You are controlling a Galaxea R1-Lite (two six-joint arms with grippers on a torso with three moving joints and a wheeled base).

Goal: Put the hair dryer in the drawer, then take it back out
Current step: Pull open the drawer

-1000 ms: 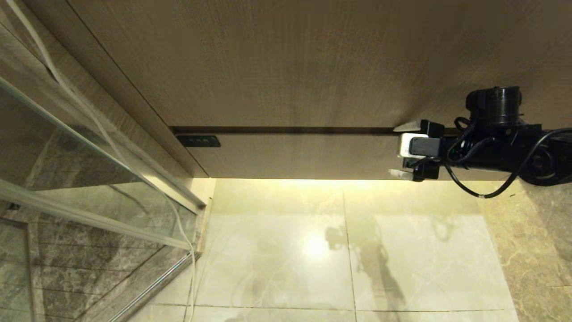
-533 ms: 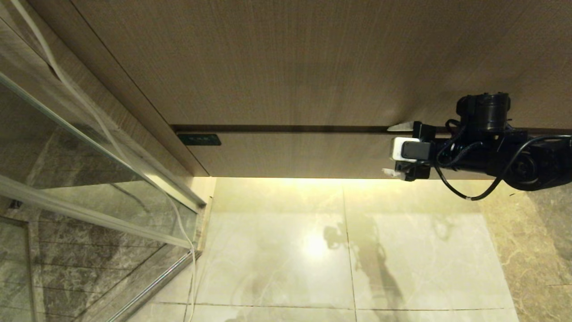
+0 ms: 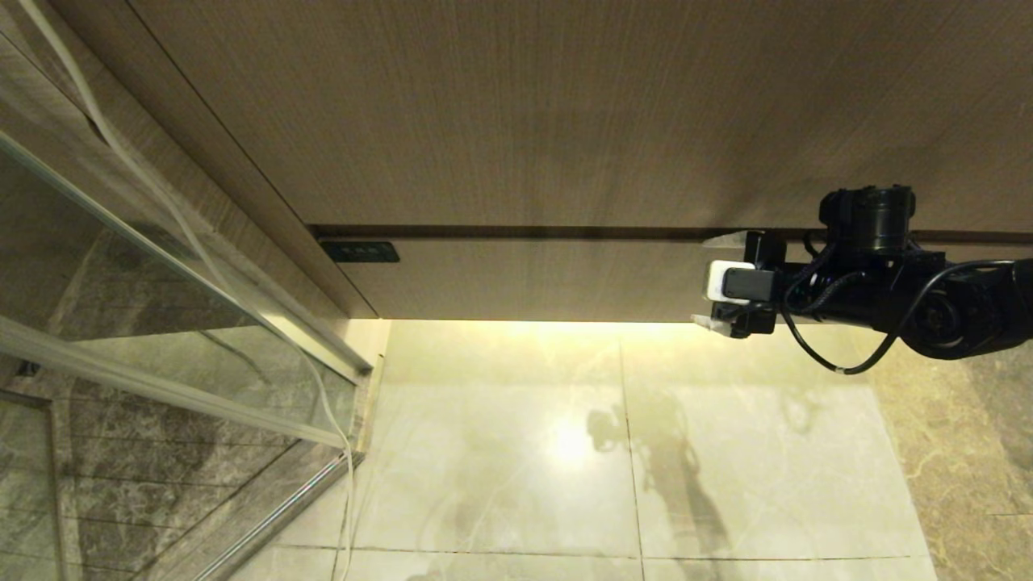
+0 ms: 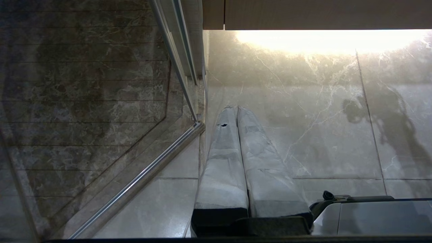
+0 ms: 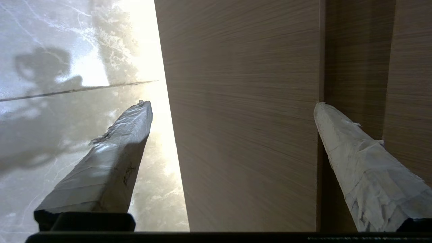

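Our right gripper (image 3: 713,282) at right end of closed drawer (image 3: 533,278), fingers (image 5: 111,162) wide apart, straddling drawer front: one at top seam, one below bottom edge. Drawer's long axis runs along fingers. Left gripper (image 4: 236,111) parked, fingers together. Hair dryer unseen.

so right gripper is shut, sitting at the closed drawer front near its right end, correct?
Not shut. The right wrist view shows the right gripper wide open, one finger below the drawer front's lower edge, the other at the gap above it. The rest holds.
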